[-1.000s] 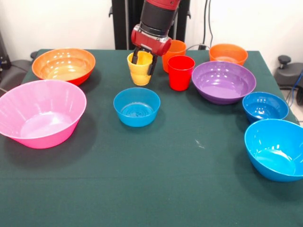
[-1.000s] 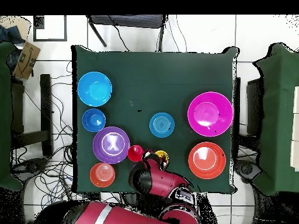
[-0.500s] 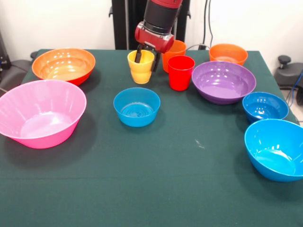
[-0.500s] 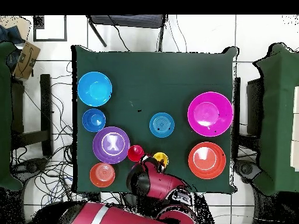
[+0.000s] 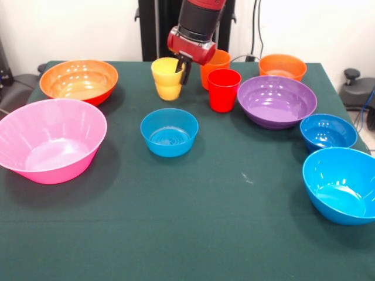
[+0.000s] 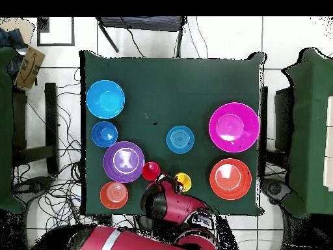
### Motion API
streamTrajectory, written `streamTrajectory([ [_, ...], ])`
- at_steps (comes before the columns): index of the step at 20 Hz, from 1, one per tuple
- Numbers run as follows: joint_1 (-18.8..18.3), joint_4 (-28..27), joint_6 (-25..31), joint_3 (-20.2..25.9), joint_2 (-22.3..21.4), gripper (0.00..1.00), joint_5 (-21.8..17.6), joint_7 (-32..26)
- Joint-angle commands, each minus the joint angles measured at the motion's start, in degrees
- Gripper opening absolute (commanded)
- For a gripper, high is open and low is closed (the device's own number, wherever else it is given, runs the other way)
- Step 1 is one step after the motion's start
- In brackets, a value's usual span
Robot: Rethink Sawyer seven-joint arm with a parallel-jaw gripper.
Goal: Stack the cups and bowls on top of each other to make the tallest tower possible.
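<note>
Front view: gripper (image 5: 181,61) at the bench's (image 5: 193,193) far edge, fingers pinching the rim of the yellow cup (image 5: 167,78), which tilts; whether it clears the cloth cannot be told. Red cup (image 5: 224,89) and orange cup (image 5: 216,64) stand just beside.

Overhead view: arm (image 6: 170,207) hides the fingers and orange cup; yellow cup (image 6: 183,181) shows between red cup (image 6: 151,171) and large orange bowl (image 6: 229,178).

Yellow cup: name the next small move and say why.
Probably lift the yellow cup higher, then carry it toward a bowl. The gripper pinches its rim, the cup tilts just above the cloth, and nothing is stacked yet.
</note>
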Motion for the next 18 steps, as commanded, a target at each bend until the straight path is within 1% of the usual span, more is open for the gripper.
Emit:
streamTrajectory([
  [1,0.27,-0.19,5.37,6.6,0.23,0.0,2.54,9.69],
  [5,-0.05,-0.47,6.83,6.81,-0.13,0.0,2.02,8.62],
  [8,0.65,-0.3,7.61,6.47,-0.53,0.0,2.44,8.66],
  [10,1.75,-0.01,9.63,5.72,-2.3,0.0,2.81,8.29],
  [11,2.65,0.08,11.84,4.94,-4.05,0.0,3.03,7.74],
  [14,6.36,-2.06,23.09,1.67,-11.52,0.0,3.02,4.73],
  [15,7.4,-3.65,26.57,0.86,-12.92,0.0,2.95,4.0],
  [18,9.02,-8.18,33.88,-0.23,-15.14,0.0,2.02,2.78],
])
